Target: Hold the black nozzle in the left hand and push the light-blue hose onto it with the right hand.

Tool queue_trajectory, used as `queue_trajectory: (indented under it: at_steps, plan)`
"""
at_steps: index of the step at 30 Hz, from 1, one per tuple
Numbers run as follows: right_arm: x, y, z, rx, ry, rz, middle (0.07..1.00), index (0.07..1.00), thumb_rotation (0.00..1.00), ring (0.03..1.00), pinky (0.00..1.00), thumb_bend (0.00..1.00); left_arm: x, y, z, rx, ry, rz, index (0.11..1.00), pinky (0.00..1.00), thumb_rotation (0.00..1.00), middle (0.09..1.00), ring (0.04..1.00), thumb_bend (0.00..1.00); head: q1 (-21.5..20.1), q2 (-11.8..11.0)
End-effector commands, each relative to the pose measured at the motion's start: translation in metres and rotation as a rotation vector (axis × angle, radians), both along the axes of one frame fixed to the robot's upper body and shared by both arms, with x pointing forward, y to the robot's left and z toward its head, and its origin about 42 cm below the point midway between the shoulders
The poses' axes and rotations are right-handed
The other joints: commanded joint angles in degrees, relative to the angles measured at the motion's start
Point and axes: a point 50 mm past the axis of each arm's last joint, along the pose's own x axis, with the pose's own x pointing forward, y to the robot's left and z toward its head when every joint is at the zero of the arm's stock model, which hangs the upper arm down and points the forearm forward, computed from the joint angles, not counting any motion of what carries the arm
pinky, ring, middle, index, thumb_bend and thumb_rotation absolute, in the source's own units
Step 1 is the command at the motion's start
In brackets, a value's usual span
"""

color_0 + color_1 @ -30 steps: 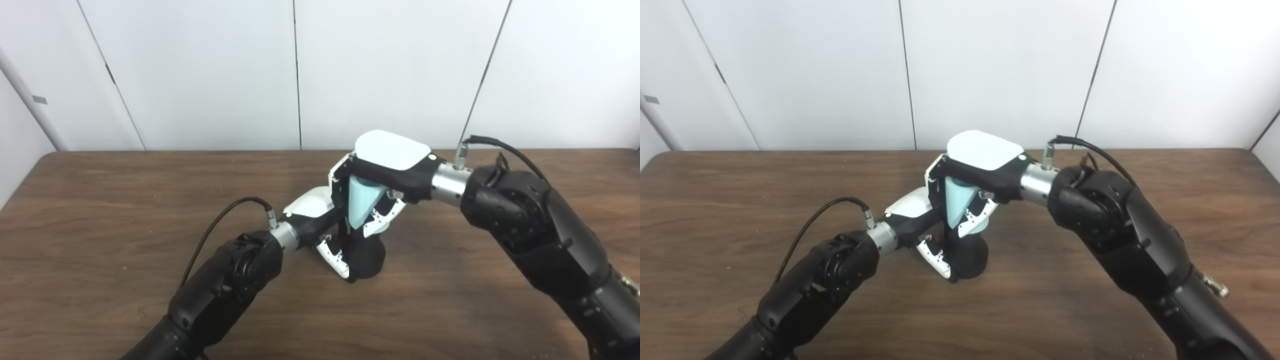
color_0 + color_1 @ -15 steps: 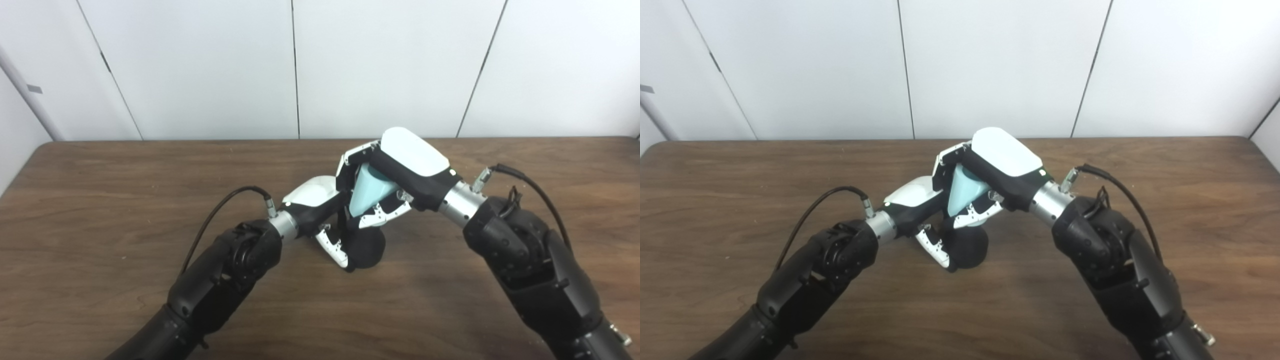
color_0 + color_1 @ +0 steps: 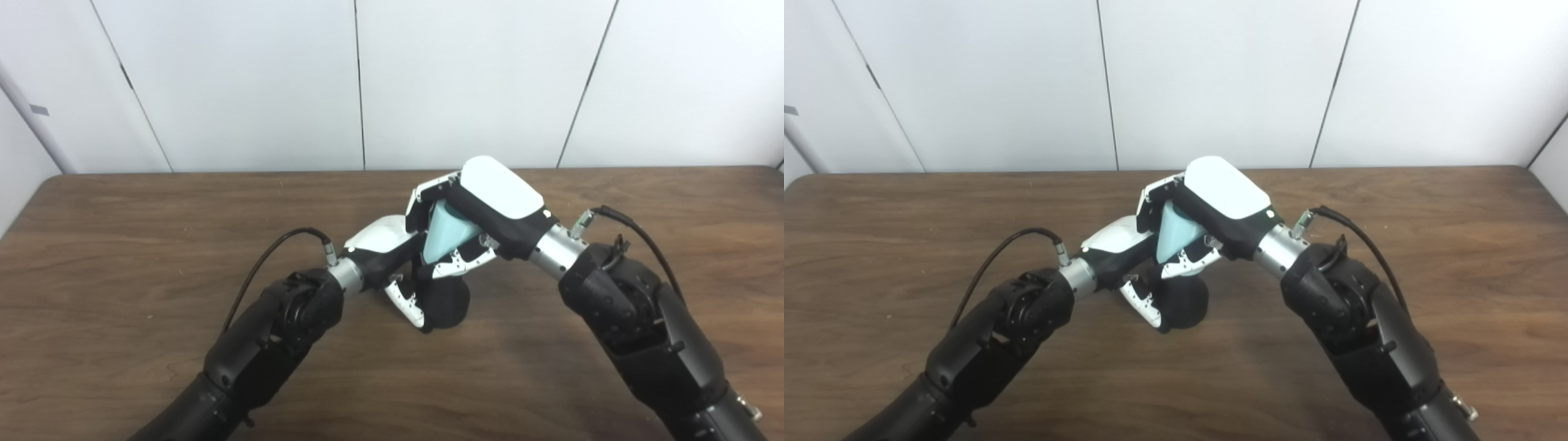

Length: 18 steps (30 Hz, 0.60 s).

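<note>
White wall panels behind, brown wood table [image 3: 122, 245] below. Nozzle [image 3: 446, 303] stands at table centre, long axis roughly upright, your left hand [image 3: 392, 257] wrapped round it from the left. Hose [image 3: 444, 233], a pale-blue cylinder, sits directly above, tilted, clamped in your right hand [image 3: 484, 214]. Push runs down along that axis. No readable labels or writing
</note>
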Motion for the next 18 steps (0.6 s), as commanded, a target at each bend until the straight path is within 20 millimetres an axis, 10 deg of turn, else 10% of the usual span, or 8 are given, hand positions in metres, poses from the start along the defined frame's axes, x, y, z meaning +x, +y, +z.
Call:
queue_trajectory:
  at_steps: [1,6,18]
  plan:
    - [0.003,-0.004,-0.006,-0.097,0.039,0.008,0.514,0.503,0.0,0.441,0.36,0.5,-0.003,0.009,-0.023,0.091,0.089,0.021,0.481,1.0,0.0,0.488,0.593,0.53,-0.04,-0.05]
    - [-0.001,-0.003,0.009,-0.205,-0.011,-0.02,0.774,0.716,0.02,0.635,0.43,0.88,-0.003,0.009,-0.023,0.088,0.092,0.021,0.483,1.0,0.0,0.486,0.593,0.53,0.0,-0.16]
    - [0.001,-0.009,0.042,-0.311,-0.114,-0.039,0.947,0.877,0.28,0.917,0.81,0.99,-0.003,0.008,-0.025,0.086,0.085,0.017,0.482,1.0,0.0,0.487,0.593,0.53,-0.26,-0.41]
